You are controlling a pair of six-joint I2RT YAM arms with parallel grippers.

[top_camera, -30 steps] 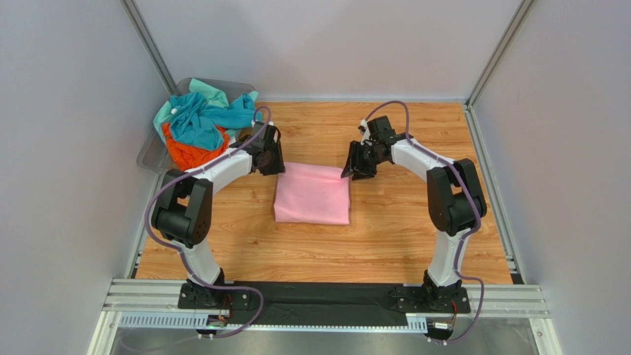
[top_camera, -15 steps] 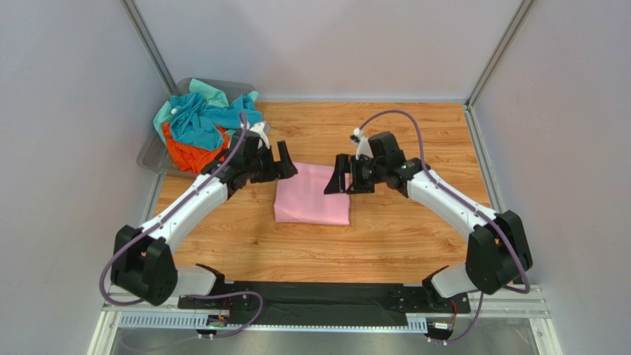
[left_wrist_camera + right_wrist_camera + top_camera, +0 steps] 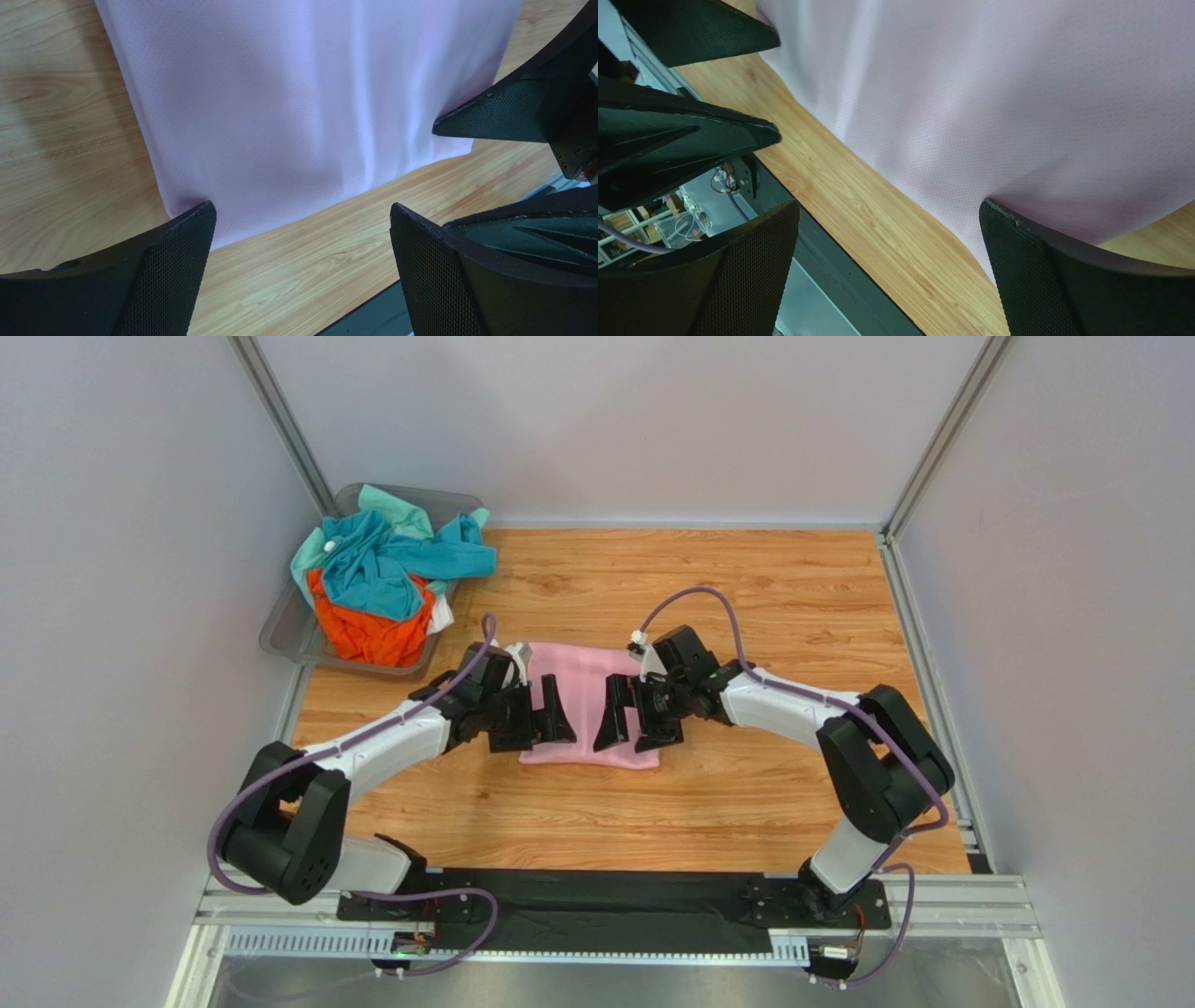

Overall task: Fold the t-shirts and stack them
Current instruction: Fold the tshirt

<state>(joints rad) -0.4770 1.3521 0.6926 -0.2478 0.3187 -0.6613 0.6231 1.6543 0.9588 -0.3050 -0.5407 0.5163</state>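
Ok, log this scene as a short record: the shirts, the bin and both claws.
folded item: light pink cloth t-shirt, a neat rectangle lying flat on the wooden table
unfolded items: teal, mint green and orange cloth t-shirts, heaped in the grey translucent plastic bin at the far left
left claw: open, low over the pink shirt's near left corner, holding nothing
right claw: open, low over its near right corner, holding nothing
stack: one shirt folded, the rest in the bin

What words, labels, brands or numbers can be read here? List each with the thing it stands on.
None can be read in any view. The pink t-shirt is plain, the t-shirts heaped in the bin show no print, and the left gripper and right gripper carry no legible marking.
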